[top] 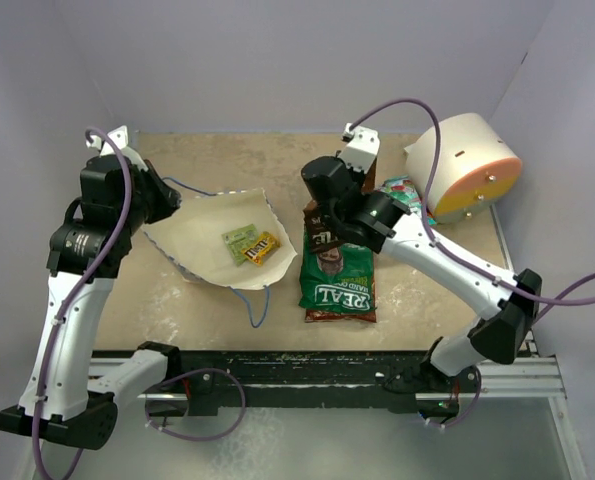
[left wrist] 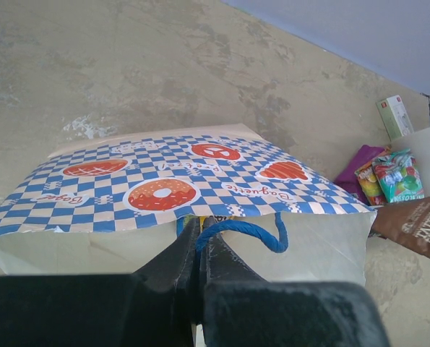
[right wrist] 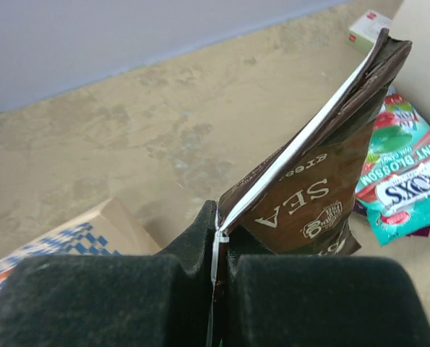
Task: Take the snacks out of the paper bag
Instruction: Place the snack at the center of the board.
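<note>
The paper bag lies open on its side at centre left, its cream inside facing up. Small yellow and green snack packets lie in its mouth. My left gripper is shut on the bag's blue string handle at its rim; the checkered outside shows beyond my left gripper. My right gripper is shut on the top seam of a brown chip bag above the green REAL bag, just right of the paper bag. In the right wrist view my gripper pinches the chip bag.
Teal, pink and purple candy bags lie at the back right, also in the right wrist view and the left wrist view. A cream cylinder with an orange face stands behind them. A small white box sits by the far wall.
</note>
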You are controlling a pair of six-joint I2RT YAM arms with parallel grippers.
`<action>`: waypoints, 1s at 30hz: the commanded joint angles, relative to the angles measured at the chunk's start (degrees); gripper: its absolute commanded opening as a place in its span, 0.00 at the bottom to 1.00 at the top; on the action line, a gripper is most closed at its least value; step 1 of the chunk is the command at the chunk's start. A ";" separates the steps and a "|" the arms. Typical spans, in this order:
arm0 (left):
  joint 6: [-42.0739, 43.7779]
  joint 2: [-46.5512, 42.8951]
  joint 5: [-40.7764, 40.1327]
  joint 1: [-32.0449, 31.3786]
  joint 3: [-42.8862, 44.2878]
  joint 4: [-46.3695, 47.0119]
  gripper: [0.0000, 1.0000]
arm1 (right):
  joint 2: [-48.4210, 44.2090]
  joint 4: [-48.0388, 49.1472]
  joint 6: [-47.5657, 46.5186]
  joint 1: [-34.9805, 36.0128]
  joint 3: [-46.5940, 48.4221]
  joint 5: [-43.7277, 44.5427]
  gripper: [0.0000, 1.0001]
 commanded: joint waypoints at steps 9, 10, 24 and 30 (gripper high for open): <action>1.70 -1.05 -0.71 -0.15 2.05 0.84 0.00 | 2.81 -13.59 20.04 -0.09 0.45 7.18 0.00; 1.80 -0.97 -0.61 -0.19 2.21 0.81 0.00 | 2.92 -13.96 20.13 -0.09 0.90 7.53 0.00; 0.73 -2.80 0.82 -0.20 0.51 -0.85 0.00 | -1.78 -38.25 48.43 0.34 -11.01 -10.27 0.00; -0.69 -3.05 2.44 -0.20 -0.59 -0.50 0.00 | -6.83 -30.79 52.19 0.35 -20.42 -19.86 0.06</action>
